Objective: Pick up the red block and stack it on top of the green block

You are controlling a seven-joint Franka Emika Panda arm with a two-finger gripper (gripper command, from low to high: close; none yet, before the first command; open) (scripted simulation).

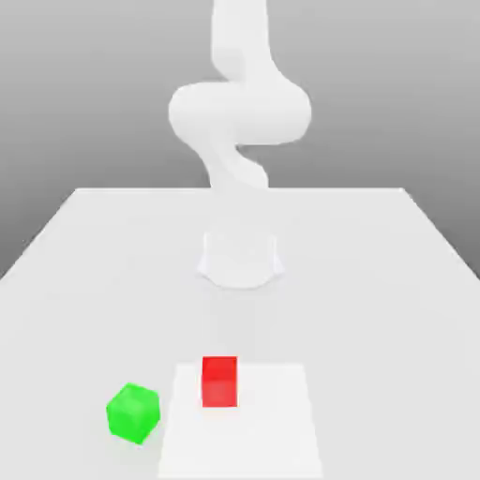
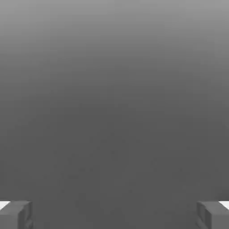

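Note:
The red block [image 1: 219, 382] is a small cube standing on the white table [image 1: 94, 244], near its front edge. The green block [image 1: 133, 412], of about the same size, rests a little to the exterior view's left of the red one, turned at a slight angle, and the two are apart. In the hand view my gripper [image 2: 114, 215] is open, with its two grey fingertips [image 2: 17, 214] far apart and nothing between them. Behind them is plain grey background.
The white arm [image 1: 239, 112] rises from its round base [image 1: 241, 258] at the table's middle and bends upward out of the frame. A lighter square patch [image 1: 262, 431] lies on the table under the red block.

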